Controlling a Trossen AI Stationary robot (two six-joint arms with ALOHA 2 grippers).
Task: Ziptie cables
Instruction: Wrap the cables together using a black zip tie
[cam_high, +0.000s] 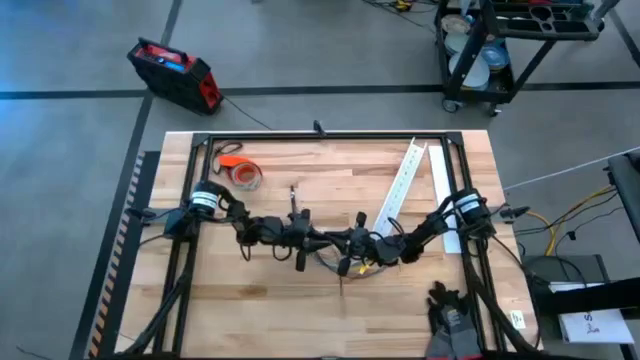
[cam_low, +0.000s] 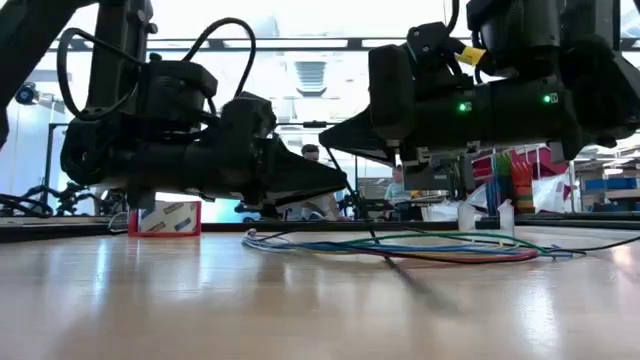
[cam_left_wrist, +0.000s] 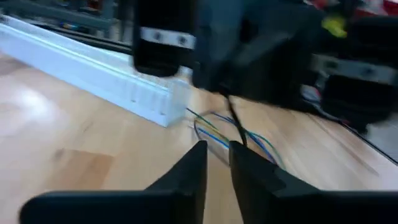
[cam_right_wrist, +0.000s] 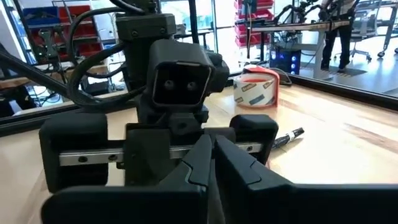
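The cables (cam_low: 400, 245) are a loose loop of green, blue and dark wires lying flat on the wooden table near its middle (cam_high: 345, 265). Both arms reach in low over them and nearly meet tip to tip. My right gripper (cam_right_wrist: 211, 155) is shut, and the ziptie (cam_low: 385, 200), a thin dark strip, comes down from under it (cam_left_wrist: 236, 121). My left gripper (cam_left_wrist: 217, 165) hovers just left of it, its fingers a narrow gap apart with nothing between them. My right gripper has the ziptie's upper end (cam_left_wrist: 227, 101), but its own fingers hide the place of contact. The fingers lie about level, coming from the table's right. The strip hangs below them, and its lower part (cam_low: 410, 272) lies on the table past the cables, toward the near edge.
A long white slotted channel (cam_high: 405, 185) lies slanted at the far right, close behind the grippers. An orange tape roll (cam_high: 243, 175) and a marker (cam_high: 293, 195) sit at the far left. Black gloves (cam_high: 455, 325) lie at the near right corner.
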